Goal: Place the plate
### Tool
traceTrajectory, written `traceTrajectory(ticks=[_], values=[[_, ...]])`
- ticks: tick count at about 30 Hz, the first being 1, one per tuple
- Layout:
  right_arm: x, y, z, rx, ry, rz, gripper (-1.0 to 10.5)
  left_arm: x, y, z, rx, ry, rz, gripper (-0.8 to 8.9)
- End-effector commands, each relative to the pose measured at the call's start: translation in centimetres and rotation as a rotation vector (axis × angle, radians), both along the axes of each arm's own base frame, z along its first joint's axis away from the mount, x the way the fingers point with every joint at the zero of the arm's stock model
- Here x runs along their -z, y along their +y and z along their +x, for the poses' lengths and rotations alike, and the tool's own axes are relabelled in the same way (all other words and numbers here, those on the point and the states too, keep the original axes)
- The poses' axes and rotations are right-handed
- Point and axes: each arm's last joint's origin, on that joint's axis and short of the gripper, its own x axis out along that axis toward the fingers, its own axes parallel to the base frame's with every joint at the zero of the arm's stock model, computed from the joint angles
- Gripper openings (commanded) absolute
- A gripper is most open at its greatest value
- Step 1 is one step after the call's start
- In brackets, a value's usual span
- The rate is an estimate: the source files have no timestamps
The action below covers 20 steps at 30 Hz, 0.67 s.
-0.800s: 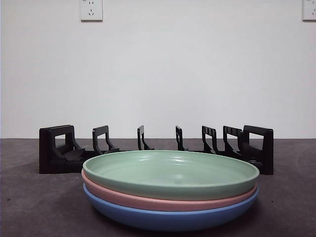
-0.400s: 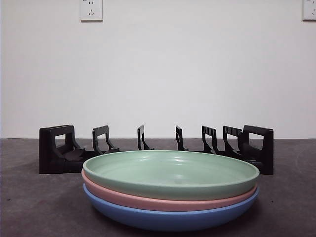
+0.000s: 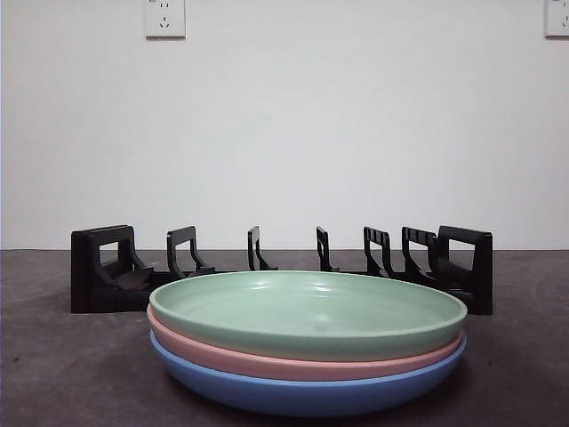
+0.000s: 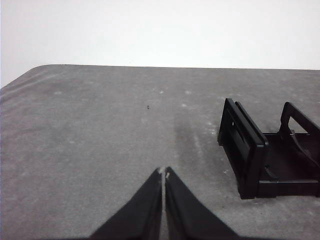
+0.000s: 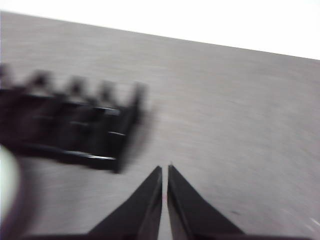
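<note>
Three plates lie stacked near the front of the table: a green plate [image 3: 307, 313] on top, a pink plate [image 3: 293, 363] under it and a blue plate [image 3: 307, 393] at the bottom. Behind them stands a black slotted dish rack [image 3: 280, 267] with no plate in it. My left gripper [image 4: 163, 172] is shut and hovers over bare table beside one end of the rack [image 4: 270, 155]. My right gripper [image 5: 164, 170] is shut too, near the other end of the rack [image 5: 70, 127]; that view is blurred, and a pale plate edge [image 5: 7, 185] shows at its side. Neither gripper appears in the front view.
The grey table [image 3: 53, 365] runs back to a white wall with two sockets [image 3: 164, 18]. In the left wrist view the table's rounded corner [image 4: 30, 75] lies at the far left, away from the rack's end.
</note>
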Motion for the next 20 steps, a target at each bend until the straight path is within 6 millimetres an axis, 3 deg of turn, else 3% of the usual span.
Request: traceTrajectory(ticks=[1, 6, 20], values=[[2.2, -0.6, 0.2, 0.063, -0.062, 0.021, 0.2, 0.5, 0.0, 0.1, -0.002, 0.006, -0.003, 0.07], [6.3, -1.4, -0.1, 0.153, -0.084, 0.076, 0.2, 0.5, 0.0, 0.1, -0.002, 0.006, -0.003, 0.07], [6.0, -1.9, -0.2, 0.197, -0.114, 0.075, 0.2, 0.4, 0.0, 0.1, -0.004, -0.001, -0.003, 0.07]])
